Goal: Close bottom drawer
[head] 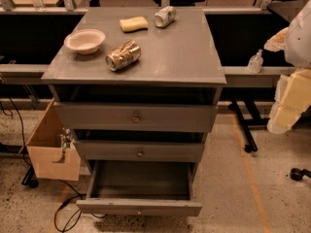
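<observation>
The grey cabinet [141,57] has three drawers. The bottom drawer [139,207] is pulled far out, its shallow box open and empty, with a small round knob at the centre of its slim front. The middle drawer [140,152] and the taller top drawer [135,116] each stand out a little. My arm and gripper [287,106] show as white and cream shapes at the right edge. The gripper is well to the right of the cabinet, above the height of its top, touching nothing.
On the cabinet top lie a white bowl [85,40], a tipped gold can [123,55], a yellow sponge [133,24] and a silver can [164,16]. A cardboard box [51,149] stands left of the cabinet, with cables on the floor. A small clear bottle [254,62] sits on the rail behind.
</observation>
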`<state>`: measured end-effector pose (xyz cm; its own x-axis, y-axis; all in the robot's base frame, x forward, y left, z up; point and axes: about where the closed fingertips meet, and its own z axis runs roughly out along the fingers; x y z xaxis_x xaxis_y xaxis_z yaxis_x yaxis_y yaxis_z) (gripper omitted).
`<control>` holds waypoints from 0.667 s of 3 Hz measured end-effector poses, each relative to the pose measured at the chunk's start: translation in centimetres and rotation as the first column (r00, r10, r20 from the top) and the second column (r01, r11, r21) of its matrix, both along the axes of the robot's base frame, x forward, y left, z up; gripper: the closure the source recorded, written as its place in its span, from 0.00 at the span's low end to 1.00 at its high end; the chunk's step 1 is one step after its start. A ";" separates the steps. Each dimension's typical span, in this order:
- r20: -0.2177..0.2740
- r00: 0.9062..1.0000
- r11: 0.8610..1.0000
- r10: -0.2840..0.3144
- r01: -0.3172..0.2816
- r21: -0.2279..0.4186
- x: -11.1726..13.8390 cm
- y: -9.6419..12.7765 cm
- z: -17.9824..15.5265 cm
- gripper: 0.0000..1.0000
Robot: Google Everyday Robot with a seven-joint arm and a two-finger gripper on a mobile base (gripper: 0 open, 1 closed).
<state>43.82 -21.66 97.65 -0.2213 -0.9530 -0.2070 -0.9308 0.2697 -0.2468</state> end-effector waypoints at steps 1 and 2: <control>0.000 1.000 1.000 0.000 0.000 0.000 0.0 0.0 0.0 0.00; -0.005 1.000 0.999 -0.031 0.031 0.017 -0.8 0.2 -1.4 0.00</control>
<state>43.00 -21.44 96.23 -0.2513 -0.9421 -0.2220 -0.9232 0.3022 -0.2376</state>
